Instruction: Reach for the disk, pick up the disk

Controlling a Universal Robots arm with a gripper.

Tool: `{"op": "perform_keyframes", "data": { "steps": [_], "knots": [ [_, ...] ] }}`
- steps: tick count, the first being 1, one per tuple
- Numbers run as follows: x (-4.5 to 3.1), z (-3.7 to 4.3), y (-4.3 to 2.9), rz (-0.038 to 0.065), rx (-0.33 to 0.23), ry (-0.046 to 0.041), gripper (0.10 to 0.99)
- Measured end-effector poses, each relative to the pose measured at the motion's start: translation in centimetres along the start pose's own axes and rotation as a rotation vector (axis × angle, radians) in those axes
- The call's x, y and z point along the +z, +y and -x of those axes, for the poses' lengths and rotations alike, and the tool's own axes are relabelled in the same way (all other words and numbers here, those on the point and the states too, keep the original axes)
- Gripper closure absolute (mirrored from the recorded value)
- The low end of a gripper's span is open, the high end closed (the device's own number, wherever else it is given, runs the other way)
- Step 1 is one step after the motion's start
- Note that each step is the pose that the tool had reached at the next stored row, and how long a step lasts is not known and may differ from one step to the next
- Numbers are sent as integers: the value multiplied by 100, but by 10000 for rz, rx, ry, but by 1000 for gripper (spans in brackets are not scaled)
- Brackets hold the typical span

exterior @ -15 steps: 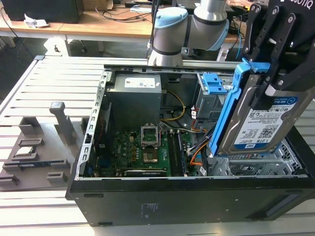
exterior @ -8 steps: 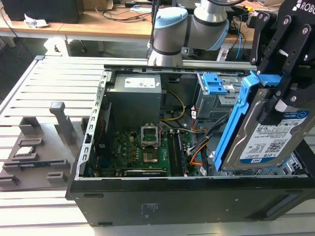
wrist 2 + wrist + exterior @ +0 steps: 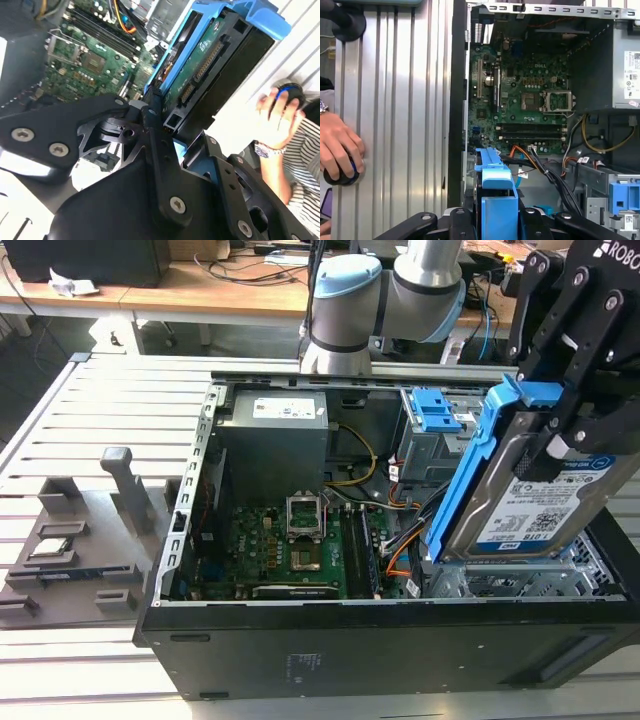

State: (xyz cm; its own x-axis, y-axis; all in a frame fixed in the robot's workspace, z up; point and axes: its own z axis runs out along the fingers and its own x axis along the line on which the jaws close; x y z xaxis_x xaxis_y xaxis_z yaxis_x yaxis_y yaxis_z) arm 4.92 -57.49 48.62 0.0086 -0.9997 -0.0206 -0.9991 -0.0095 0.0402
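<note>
A slatted silver-grey metal table (image 3: 100, 400) is seen in the exterior view, and on it an open black desktop computer case (image 3: 380, 650) is laid on its side. Within the case a green motherboard (image 3: 290, 555) and a grey boxed power supply (image 3: 275, 435) are shown; in the first wrist view the same motherboard (image 3: 520, 100) is seen from above, with orange and black cables (image 3: 535, 155) running beside it. At the exterior view's left a grey moulded fixture tray (image 3: 80, 530) with small chips is set on the table.

The disk (image 3: 535, 500), a flat silver-grey metal hard drive with a white-and-blue label in a blue plastic carrier, is held tilted above the case's drive cage at the exterior view's right, clear of the cage floor. It is gripped near its upper end by the black gripper (image 3: 570, 390), whose jaws are closed onto the disk's two flat faces. In the second wrist view the disk's (image 3: 210, 65) underside circuit board and connector are revealed, with the gripper's (image 3: 167, 132) linkages pressed against it. In the first wrist view the carrier's blue edge (image 3: 495, 195) is seen between the fingers.

A person's hand (image 3: 337, 145) resting on a dark round object on the table is shown in both wrist views (image 3: 277, 120).
</note>
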Motion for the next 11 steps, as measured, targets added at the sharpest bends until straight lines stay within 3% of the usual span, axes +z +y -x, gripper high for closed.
{"op": "perform_keyframes", "data": {
  "steps": [3, 5, 8, 10, 11],
  "knots": [
    [28, 0, -10, -6, 311, -47, 718],
    [83, -2, -62, 7, 413, -52, 718],
    [124, -2, -159, 44, 440, -52, 718],
    [161, 9, -295, 97, 442, -50, 718],
    [180, 11, -328, 117, 442, -50, 718]
  ]
}}
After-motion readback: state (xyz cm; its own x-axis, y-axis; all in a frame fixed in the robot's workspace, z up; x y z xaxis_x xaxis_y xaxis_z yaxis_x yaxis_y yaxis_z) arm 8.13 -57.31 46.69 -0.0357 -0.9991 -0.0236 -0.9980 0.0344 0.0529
